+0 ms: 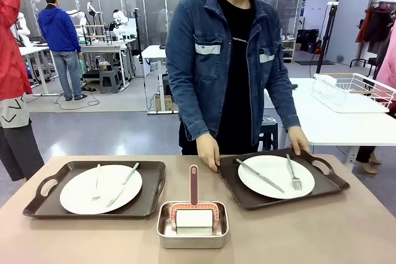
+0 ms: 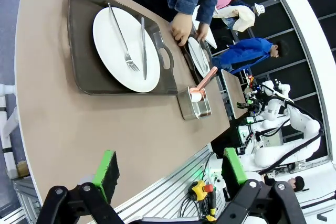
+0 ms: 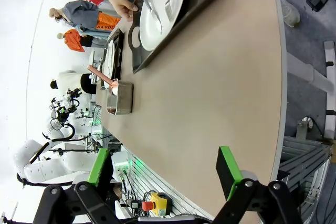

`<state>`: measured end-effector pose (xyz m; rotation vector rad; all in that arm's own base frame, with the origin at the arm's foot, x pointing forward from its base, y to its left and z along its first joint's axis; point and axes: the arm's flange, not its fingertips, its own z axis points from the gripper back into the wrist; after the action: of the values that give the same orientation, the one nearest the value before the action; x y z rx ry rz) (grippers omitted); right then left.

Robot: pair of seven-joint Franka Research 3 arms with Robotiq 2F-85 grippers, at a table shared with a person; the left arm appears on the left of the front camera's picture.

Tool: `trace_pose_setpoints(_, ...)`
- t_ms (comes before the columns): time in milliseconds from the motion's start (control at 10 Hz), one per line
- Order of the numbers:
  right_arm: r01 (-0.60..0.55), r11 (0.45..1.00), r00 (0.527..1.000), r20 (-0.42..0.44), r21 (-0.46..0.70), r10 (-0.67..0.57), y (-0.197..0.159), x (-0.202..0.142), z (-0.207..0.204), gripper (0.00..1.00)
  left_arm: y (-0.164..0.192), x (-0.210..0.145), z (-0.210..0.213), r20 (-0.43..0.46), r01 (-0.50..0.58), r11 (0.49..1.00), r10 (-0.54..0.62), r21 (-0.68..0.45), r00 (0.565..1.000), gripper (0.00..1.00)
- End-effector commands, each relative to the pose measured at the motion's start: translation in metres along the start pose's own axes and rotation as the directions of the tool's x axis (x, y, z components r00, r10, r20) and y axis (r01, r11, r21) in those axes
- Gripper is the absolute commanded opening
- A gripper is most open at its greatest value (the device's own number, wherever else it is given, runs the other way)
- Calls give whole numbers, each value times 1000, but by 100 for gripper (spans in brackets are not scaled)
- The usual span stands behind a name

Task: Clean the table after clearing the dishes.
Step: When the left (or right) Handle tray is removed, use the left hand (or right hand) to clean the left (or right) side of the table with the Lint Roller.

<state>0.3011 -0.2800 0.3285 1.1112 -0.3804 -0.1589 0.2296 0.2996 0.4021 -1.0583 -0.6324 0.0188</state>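
Left pincer (image 2: 170, 169) is hanging wide apart, green pads gripping nothing, by the near edge of the bench (image 1: 322, 239). Right pincer (image 3: 164, 170) is gaping too, nothing between its pads, also by that bench edge.

In the front view two dark trays are sitting on the bench. Left tray (image 1: 37, 205) is lying at 9 o'clock of the steel pan (image 1: 166, 234), right tray (image 1: 337, 185) at about 2 o'clock of it. Left plate (image 1: 77, 199) is resting on the left tray, carrying left fork (image 1: 97, 185) and left knife (image 1: 122, 185). Right plate (image 1: 266, 166) is resting on the right tray, carrying right knife (image 1: 260, 176) and right fork (image 1: 292, 174).

The pan is sitting at 6 o'clock on the bench, holding a brush (image 1: 193, 217) whose red handle is pointing to 12 o'clock.

A person in a denim jacket is standing at 12 o'clock, touching the right tray with one hand (image 1: 208, 151) at its 9 o'clock end and other hand (image 1: 299, 140) at its 1 o'clock rim.
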Motion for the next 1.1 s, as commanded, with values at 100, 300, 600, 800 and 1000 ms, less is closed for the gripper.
trace_pose_setpoints(100,-8,1000,1000,5,6,8,4,-1,1,100,-1,-3,2,11,13,1000,-13,-16,1000,100)
trace_pose_setpoints(300,-8,1000,1000,5,6,8,4,-1,1,100,-1,-3,2,11,13,1000,-13,-16,1000,100)
trace_pose_setpoints(600,-8,1000,1000,5,6,8,4,-1,1,100,-1,-3,2,11,13,1000,-13,-16,1000,100)
trace_pose_setpoints(800,0,1000,1000,0,0,0,0,0,0,100,-1,-3,2,11,13,1000,-13,-16,1000,100)
trace_pose_setpoints(1000,-239,964,969,-99,-114,228,69,27,-23,100,-1,-3,2,11,13,1000,-13,-16,1000,100)
